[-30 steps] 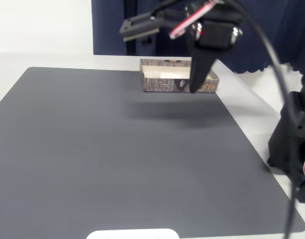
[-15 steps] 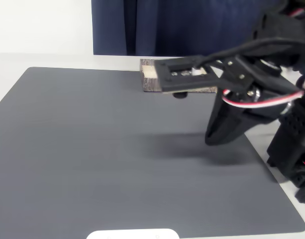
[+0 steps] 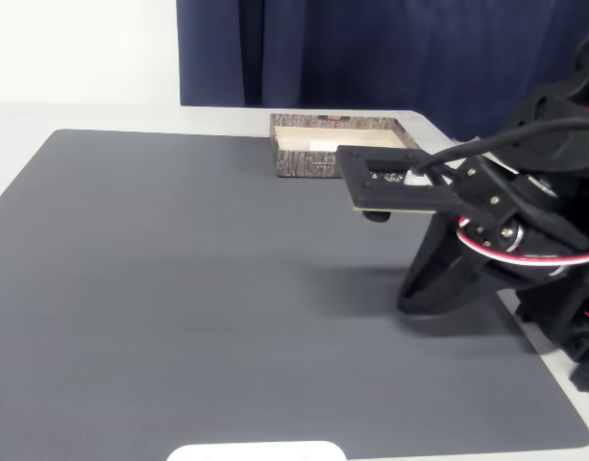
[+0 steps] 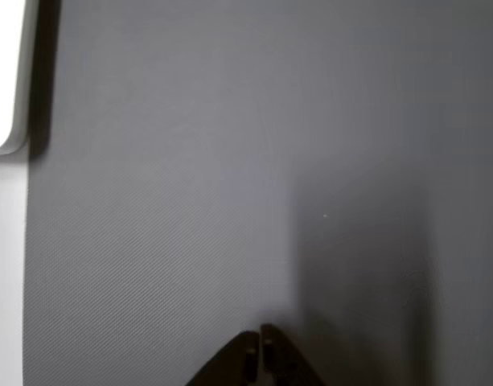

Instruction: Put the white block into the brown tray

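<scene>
The brown tray [image 3: 318, 163] stands at the far edge of the grey mat, bark-patterned sides and pale inside showing. A whiter flat patch inside it [image 3: 316, 145] looks like the white block, though it is hard to tell from the cream lining. My black gripper [image 3: 411, 300] hangs at the right of the mat, well in front of the tray, its tips pointing down close to the surface. In the wrist view the fingertips [image 4: 258, 351] meet with nothing between them, over bare mat.
The dark grey mat [image 3: 198, 288] covers most of the white table. A flat white rounded object [image 3: 256, 450] lies at the mat's front edge, also in the wrist view's top-left corner [image 4: 5, 80]. The arm's black base [image 3: 563, 307] stands at the right edge.
The arm has swung away from above the tray, towards the front right, and has come down. The tray's inside, hidden by the gripper before, now shows.
</scene>
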